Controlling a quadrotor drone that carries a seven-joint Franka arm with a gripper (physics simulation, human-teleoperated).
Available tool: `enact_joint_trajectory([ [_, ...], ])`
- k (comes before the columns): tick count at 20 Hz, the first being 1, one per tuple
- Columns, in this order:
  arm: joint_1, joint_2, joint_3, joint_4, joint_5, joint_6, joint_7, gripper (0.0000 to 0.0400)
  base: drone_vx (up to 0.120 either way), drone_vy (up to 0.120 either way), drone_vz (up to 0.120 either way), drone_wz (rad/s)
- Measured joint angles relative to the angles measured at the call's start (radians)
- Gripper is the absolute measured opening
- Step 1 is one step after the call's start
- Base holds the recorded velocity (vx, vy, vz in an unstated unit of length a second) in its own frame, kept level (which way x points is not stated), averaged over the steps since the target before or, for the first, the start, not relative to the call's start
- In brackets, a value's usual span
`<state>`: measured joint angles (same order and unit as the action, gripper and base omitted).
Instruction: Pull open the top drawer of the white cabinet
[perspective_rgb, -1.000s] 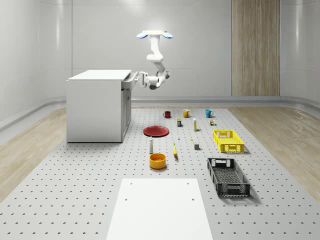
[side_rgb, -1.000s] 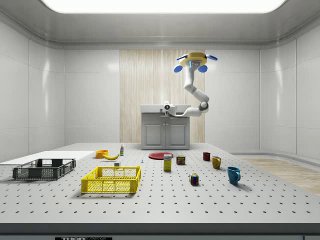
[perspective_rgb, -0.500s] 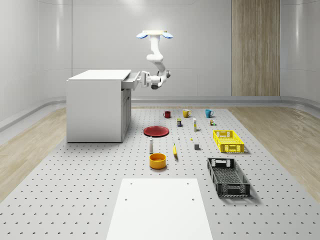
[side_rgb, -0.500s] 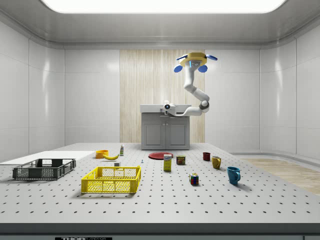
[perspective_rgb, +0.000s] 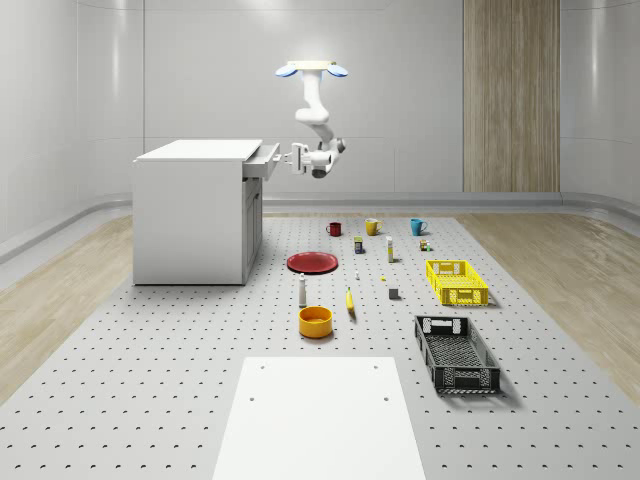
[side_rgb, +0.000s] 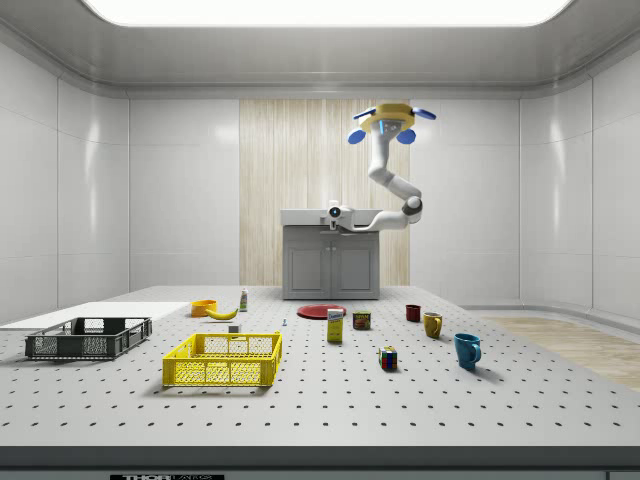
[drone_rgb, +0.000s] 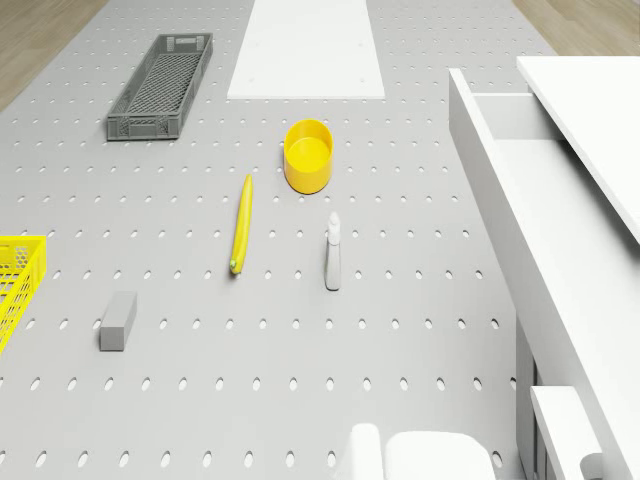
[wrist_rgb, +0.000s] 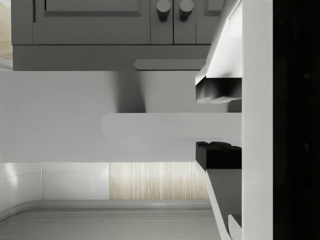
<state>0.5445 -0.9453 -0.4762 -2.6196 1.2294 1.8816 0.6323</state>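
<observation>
The white cabinet stands at the back of the whole-scene view's left. Its top drawer juts partly out of the front, and its hollow inside shows in the drone view. The drone hovers high in front of the cabinet, with the arm bent down toward the drawer. My gripper is at the drawer front, open and backed off from the pale handle bar. The fingertips are apart, clear of the bar. From the side, the gripper sits just above the cabinet doors.
On the pegboard floor in front of the cabinet lie a red plate, a spray bottle, a banana and a yellow bowl. Three mugs, a yellow crate, a black crate and a white mat lie farther off.
The gripper has moved away from the cabinet, toward the whole-scene view's right, and the drawer has slid further out with it. The drone has drifted slightly the same way.
</observation>
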Motion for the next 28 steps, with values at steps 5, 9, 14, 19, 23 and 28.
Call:
enact_joint_trajectory([
  [5, 0.002, -0.006, -0.020, 0.002, -0.018, -0.010, 0.001, 0.0254, 0.000, -0.040, 0.000, 0.000],
  [9, 0.006, -0.010, -0.028, 0.002, -0.025, -0.010, 0.002, 0.0286, 0.000, -0.100, 0.000, 0.000],
  [14, 0.013, -0.013, -0.035, 0.002, -0.030, -0.007, 0.003, 0.0300, 0.000, 0.000, 0.000, 0.000],
  [19, 0.018, -0.016, -0.042, -0.006, -0.035, -0.002, -0.003, 0.0303, 0.000, 0.000, 0.000, 0.000],
  [23, 0.023, -0.019, -0.046, -0.009, -0.038, 0.002, -0.005, 0.0304, 0.000, 0.000, 0.000, 0.000],
  [28, 0.028, -0.021, -0.050, -0.010, -0.041, 0.007, -0.004, 0.0305, 0.000, 0.000, 0.000, 0.000],
])
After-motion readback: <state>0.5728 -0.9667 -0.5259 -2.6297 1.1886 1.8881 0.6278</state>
